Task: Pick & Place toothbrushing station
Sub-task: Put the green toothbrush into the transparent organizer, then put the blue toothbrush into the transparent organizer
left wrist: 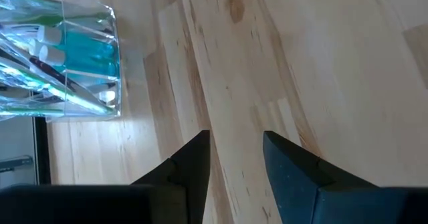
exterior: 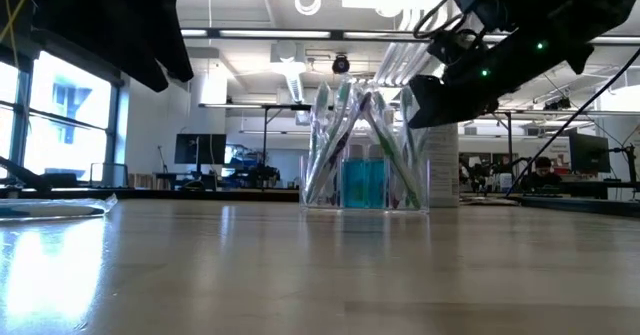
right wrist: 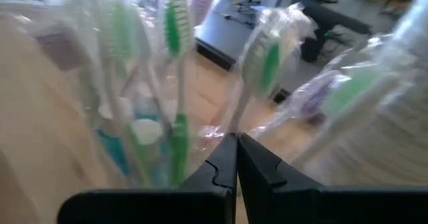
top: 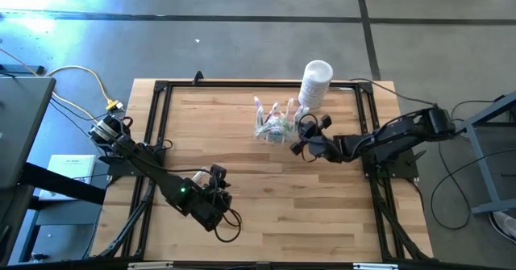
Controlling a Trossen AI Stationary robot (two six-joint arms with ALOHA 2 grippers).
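The toothbrushing station (top: 272,127) is a clear plastic holder with blue liquid in one compartment. Several wrapped toothbrushes lean out of its top, and its flat base stands on the wooden table, far of the middle. It also shows in the low view (exterior: 365,180) and the left wrist view (left wrist: 73,63). My right gripper (top: 297,135) is shut and sits just to the right of the station, level with the brush heads (right wrist: 267,57). Its closed tips (right wrist: 236,158) point at them. My left gripper (left wrist: 237,157) hangs open over bare table, near and to the left of the station. My right gripper comes at the station from the table's right side, slanting slightly down. Its shut tips (exterior: 418,103) are close against the wrapped brush heads at the holder's right side. I cannot tell whether they touch them.
A white cylindrical container (top: 316,83) stands at the far edge, just to the right of and behind the station. A black frame (top: 161,89) runs round the table top. Bare wood lies in the middle and near part of the table.
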